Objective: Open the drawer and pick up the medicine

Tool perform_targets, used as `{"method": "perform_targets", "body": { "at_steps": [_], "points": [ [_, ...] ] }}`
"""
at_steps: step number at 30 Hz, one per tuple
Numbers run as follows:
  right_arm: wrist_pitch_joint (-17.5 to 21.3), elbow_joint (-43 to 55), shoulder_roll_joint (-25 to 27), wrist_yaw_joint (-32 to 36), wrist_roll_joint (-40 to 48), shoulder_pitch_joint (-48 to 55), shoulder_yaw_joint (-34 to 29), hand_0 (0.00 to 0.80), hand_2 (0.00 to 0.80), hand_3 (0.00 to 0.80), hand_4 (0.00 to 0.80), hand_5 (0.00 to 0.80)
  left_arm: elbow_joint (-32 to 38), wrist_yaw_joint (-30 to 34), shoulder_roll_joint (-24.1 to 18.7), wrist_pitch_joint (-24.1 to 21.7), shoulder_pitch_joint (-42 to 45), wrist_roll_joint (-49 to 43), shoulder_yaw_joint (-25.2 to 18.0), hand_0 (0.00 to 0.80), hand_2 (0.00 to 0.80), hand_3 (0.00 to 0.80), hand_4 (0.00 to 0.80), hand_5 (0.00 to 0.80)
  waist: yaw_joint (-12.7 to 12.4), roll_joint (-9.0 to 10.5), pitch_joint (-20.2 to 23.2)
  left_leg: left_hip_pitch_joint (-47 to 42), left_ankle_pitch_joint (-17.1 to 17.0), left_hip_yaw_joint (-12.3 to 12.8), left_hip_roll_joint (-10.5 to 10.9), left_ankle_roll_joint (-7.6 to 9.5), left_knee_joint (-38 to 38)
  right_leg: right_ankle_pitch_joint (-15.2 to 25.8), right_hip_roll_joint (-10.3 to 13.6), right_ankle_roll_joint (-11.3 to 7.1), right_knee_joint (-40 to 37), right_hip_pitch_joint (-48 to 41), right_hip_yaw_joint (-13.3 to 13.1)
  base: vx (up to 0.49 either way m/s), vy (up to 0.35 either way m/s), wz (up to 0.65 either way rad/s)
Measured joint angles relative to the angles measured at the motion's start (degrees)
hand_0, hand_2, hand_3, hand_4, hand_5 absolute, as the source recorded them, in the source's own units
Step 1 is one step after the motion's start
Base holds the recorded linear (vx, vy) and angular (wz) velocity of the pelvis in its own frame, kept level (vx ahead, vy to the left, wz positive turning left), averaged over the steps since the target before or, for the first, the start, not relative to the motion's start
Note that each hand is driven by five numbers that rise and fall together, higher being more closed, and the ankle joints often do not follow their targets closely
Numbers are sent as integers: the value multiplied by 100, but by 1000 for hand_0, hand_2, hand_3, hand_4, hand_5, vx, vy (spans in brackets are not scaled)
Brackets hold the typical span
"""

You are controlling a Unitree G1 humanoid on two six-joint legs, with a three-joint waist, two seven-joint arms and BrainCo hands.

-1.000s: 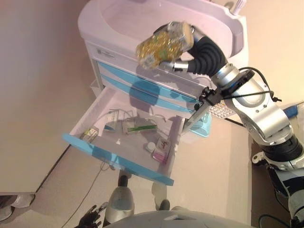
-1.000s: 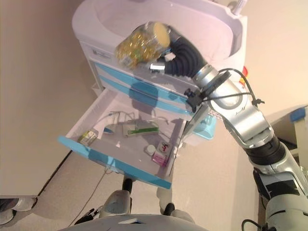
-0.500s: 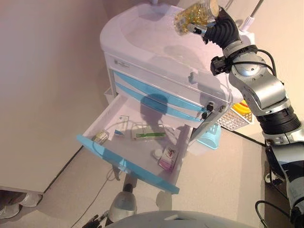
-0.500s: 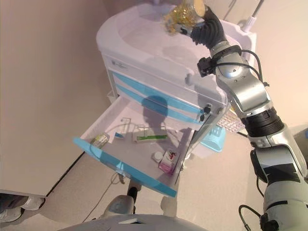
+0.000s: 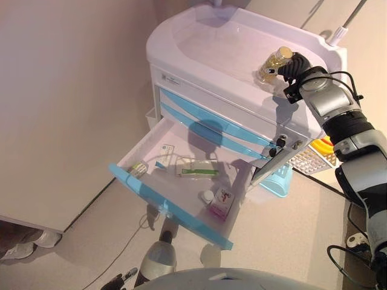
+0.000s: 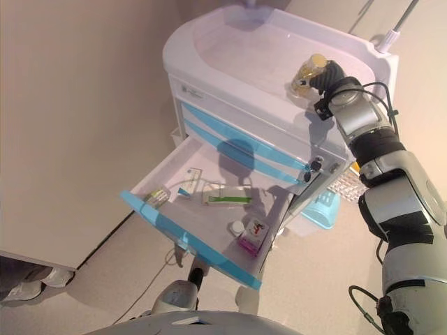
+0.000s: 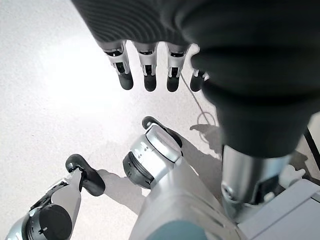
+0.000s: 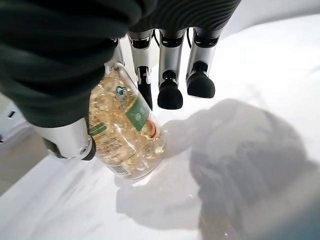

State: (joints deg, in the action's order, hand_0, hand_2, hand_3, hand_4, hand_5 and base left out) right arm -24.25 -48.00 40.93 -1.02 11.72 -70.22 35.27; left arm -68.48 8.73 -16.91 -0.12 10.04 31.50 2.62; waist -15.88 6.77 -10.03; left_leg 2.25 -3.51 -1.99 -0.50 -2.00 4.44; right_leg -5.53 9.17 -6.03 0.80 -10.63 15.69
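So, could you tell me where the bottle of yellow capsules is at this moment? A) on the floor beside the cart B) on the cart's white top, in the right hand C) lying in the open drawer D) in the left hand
B: the bottle stands on the cart top with the right hand curled round it; the left hand hangs empty over the floor.

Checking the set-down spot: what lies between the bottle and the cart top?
Nothing. In the right wrist view the bottle, in the right hand, has its base at the bare white cart top.
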Motion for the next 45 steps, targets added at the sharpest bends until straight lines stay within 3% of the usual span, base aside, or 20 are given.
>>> {"method": "perform_targets", "body": {
  "at_steps": [8, 9, 10, 17, 26, 35, 40, 43, 45],
  "points": [
    [128, -954, -14, 298, -241, -302, -2, 800, 800, 800, 800, 800, 1, 9, -8, 5, -18, 4, 46, 0, 0, 0, 0, 0, -160, -34, -23, -3, -2, -139, 46, -16, -8, -11, 16, -11, -45, -67, 93, -16, -9, 8],
    [151, -985, -14, 303, -245, -306, -2, 358, 358, 358, 358, 358, 2, 11, -10, 4, -21, 5, 49, 0, 0, 0, 0, 0, -167, -34, -23, -2, -4, -148, 50, -12, -8, -11, 18, -11, -45, -66, 93, -31, 4, 0],
    [179, -994, -14, 303, -259, -306, -2, 0, 0, 0, 0, 0, 3, 11, -11, 4, -22, 5, 50, 0, 0, 0, 0, 0, -168, -35, -23, -2, -5, -151, 51, -11, -9, -11, 19, -11, -47, -66, 93, 0, 0, 0],
    [239, -1150, -15, 221, -391, -303, 74, 0, 0, 0, 0, 0, 16, 18, -59, 1, -60, 9, 141, 0, 0, 0, 0, 0, -161, -35, -26, 1, -14, -154, 58, 1, -36, 2, 17, -28, -75, -68, 90, 0, 0, 0],
    [316, -1064, 53, -390, -319, -419, 73, 0, 0, 0, 0, 0, 21, 39, -59, 0, -64, 10, 158, 0, 0, 0, 0, 0, -97, -22, -36, -32, -22, -142, 55, -6, -88, 2, 16, -28, -90, -73, 70, -2, 0, -1],
    [434, -196, 363, -1526, 300, -809, 73, 0, 0, 0, 0, 0, 24, 52, -59, -14, -63, 14, 157, 0, 0, 0, 0, 0, 68, -13, -54, -152, -45, -52, 41, 0, -217, 2, 32, -28, -83, -68, -12, -18, -4, -5],
    [762, 864, 783, -2249, 287, -1066, 36, 0, 0, 0, 0, 0, 25, 66, -52, -166, -48, 11, 156, 0, 0, 0, 0, 0, 220, -10, -57, -240, -47, 72, 16, -2, -287, 3, 34, -29, -92, -60, -126, -28, -22, -13],
    [922, 2134, 1096, -2501, 272, -1127, -218, 0, 0, 0, 0, 0, 120, 69, -47, -275, -2, 1, 151, 0, 0, 0, 0, 0, 367, -10, -56, -263, -51, 207, -32, -12, -335, 7, 20, -25, -76, 31, -258, -47, -33, -22],
    [981, 3491, 1413, -2525, 217, -1054, -490, 0, 0, 0, 0, 0, 261, 84, -41, -298, 45, -15, 137, 0, 0, 0, 0, 0, 516, -16, -53, -300, -72, 294, -48, -19, -413, 17, 18, -26, -81, 65, -306, -55, -35, -26]
  ]
}}
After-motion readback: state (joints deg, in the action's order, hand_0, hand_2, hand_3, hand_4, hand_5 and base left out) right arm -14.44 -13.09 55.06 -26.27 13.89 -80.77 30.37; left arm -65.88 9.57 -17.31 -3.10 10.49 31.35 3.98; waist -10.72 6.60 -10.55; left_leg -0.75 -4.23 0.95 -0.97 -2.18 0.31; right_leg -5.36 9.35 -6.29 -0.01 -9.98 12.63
